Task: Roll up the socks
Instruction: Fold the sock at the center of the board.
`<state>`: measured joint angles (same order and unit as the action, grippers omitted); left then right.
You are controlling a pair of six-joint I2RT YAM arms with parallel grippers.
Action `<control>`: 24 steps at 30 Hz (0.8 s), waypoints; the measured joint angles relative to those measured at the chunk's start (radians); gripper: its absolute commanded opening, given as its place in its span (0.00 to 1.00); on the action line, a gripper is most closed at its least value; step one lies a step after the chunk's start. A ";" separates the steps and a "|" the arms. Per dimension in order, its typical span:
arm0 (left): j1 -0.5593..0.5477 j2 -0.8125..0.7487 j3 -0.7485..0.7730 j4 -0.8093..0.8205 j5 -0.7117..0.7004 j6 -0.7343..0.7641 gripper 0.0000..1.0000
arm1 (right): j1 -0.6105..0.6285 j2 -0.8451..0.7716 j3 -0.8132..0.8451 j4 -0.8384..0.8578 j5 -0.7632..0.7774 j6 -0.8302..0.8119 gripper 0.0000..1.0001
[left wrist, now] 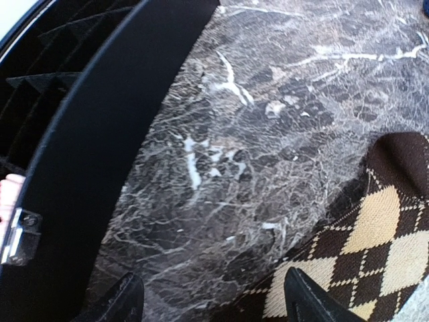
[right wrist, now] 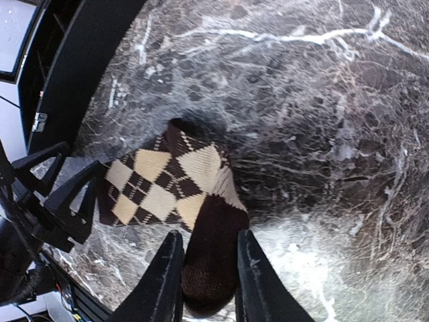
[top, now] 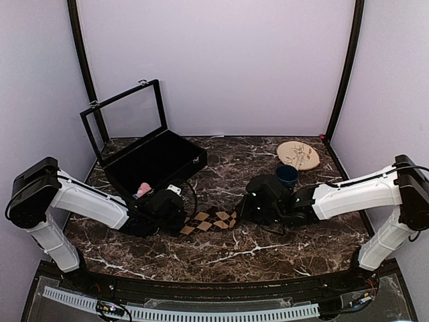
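Note:
The black argyle sock point(top: 211, 220) lies partly on the marble between my two grippers, its right end lifted in my right gripper. In the right wrist view its dark toe end point(right wrist: 211, 258) sits squeezed between my right gripper's point(right wrist: 209, 235) fingers, which press it from both sides. My right gripper point(top: 242, 209) is at the sock's right end. The left gripper point(left wrist: 213, 275) stands open over bare marble at the sock's left end point(left wrist: 375, 235), its right fingertip point(left wrist: 301, 295) over the fabric edge. From above, the left gripper point(top: 175, 218) is low beside the case. The pink sock point(top: 143, 190) pokes out of the black case.
An open black case point(top: 157, 161) with a raised lid point(top: 124, 111) stands at the back left, its wall point(left wrist: 100, 134) close to my left gripper. A dark blue mug point(top: 286, 175) and a round tan plate point(top: 298, 155) sit behind the right arm.

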<state>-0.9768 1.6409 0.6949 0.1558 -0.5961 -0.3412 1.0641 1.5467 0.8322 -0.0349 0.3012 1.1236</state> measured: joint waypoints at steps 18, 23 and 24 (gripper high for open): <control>0.010 -0.105 -0.091 -0.050 -0.023 -0.079 0.74 | 0.062 0.143 0.263 -0.142 0.055 -0.122 0.23; 0.013 -0.106 -0.095 -0.058 -0.026 -0.093 0.74 | 0.080 0.172 0.329 -0.153 0.048 -0.146 0.24; 0.013 -0.106 -0.095 -0.060 -0.026 -0.096 0.74 | 0.083 0.186 0.351 -0.153 0.043 -0.152 0.24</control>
<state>-0.9638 1.5349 0.5995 0.0959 -0.6220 -0.4370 1.1469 1.7325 1.1835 -0.1883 0.3439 0.9714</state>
